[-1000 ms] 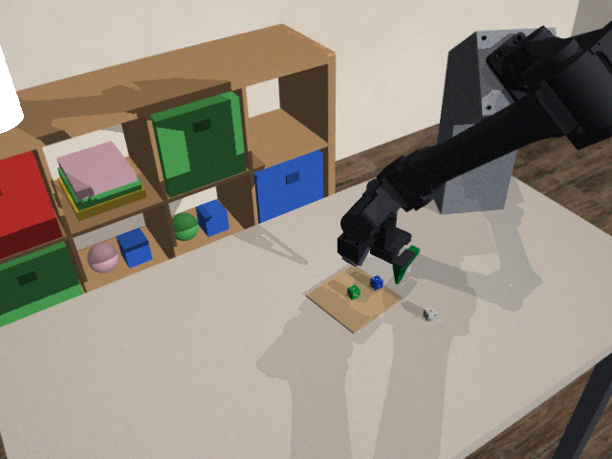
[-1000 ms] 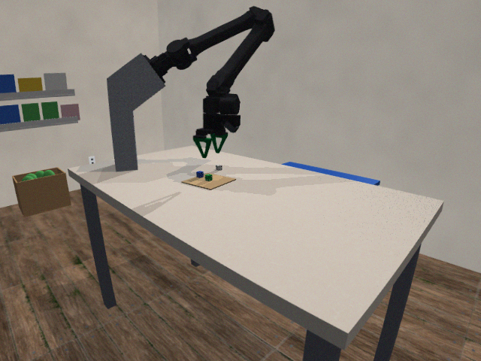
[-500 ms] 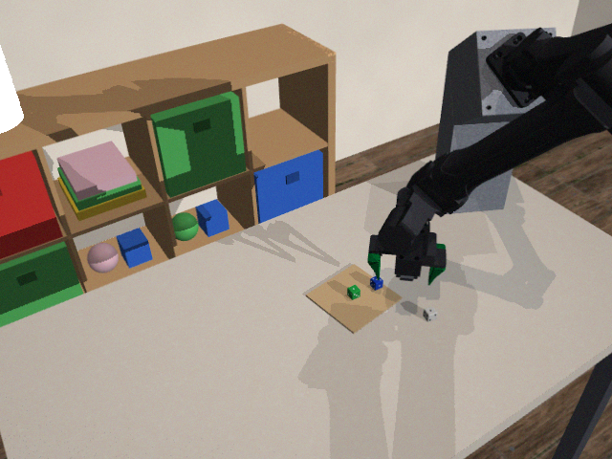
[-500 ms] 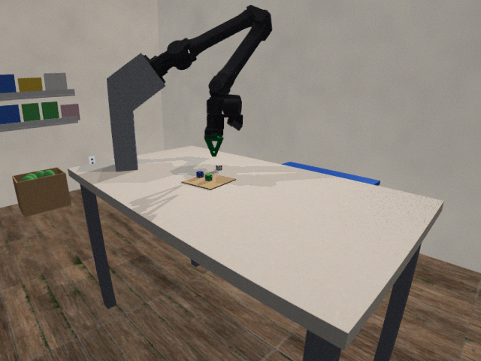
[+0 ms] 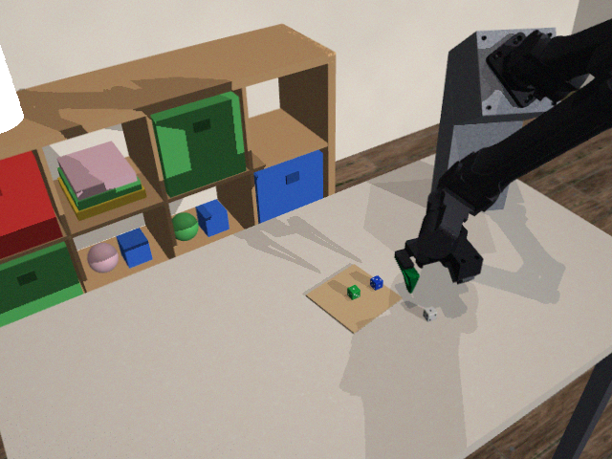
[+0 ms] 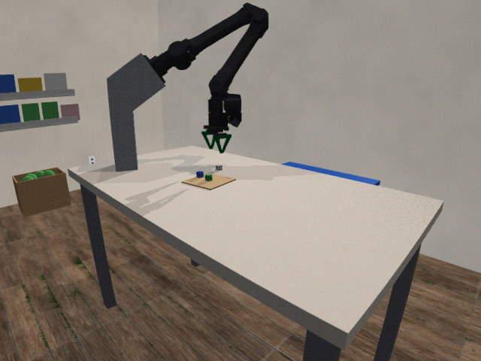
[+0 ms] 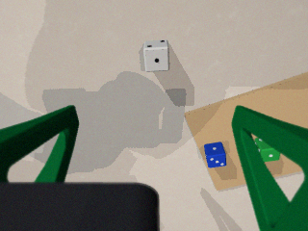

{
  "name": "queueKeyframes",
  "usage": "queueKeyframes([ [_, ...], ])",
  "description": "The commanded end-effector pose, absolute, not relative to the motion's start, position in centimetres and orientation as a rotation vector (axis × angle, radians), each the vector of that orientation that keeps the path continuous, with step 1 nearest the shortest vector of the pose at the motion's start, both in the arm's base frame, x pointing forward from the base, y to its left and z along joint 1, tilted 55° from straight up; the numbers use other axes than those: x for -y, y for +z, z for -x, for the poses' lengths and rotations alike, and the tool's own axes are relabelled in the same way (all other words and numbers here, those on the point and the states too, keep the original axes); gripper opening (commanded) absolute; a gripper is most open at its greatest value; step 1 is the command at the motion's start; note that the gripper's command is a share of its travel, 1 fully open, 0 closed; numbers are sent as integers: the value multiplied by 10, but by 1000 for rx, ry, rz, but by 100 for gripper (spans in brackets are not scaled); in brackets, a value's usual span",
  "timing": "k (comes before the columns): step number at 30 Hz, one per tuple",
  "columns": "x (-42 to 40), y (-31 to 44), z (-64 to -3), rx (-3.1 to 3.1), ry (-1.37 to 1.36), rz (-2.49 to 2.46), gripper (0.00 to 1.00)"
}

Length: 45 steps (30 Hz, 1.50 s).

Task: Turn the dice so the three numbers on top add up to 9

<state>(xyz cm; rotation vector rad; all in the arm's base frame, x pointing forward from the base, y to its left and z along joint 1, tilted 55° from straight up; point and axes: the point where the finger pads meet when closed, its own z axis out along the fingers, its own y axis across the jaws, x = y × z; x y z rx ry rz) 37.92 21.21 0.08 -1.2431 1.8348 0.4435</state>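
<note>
White cubic die with black pips (image 5: 429, 314) (image 6: 219, 167) (image 7: 156, 57) — off the tan square mat (image 5: 345, 314) (image 6: 211, 185) (image 7: 269, 98), at 12 o'clock from the wide-open, empty green-fingered gripper (image 5: 411, 290) (image 6: 216, 150) (image 7: 155, 114), wrist view; reach likely goes that way.

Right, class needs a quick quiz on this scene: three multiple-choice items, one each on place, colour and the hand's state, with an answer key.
1. Where is the white die?
A) On the mat
B) On the table, off the mat
C) Inside the hand

2. Which colours are the dice on the mat?
A) Red and yellow
B) White and green
C) Blue and green

3. How is the hand?
A) Open
B) Shut on a die
C) Shut on nothing

Key:
1 B: the white die lies beyond the mat's edge.
2 C: blue die, green die.
3 A: the hand has its fingers wide apart.
</note>
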Motion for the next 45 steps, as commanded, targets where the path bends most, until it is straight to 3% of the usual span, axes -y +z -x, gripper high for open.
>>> queueKeyframes([
  [1, -215, 11, -379, -1756, 391, 1305, 100],
  [2, -212, 11, -381, -1760, 385, 1298, 100],
  [3, -211, 11, -381, -1761, 385, 1297, 34],
  [45, -217, 10, -383, -1757, 395, 1297, 34],
])
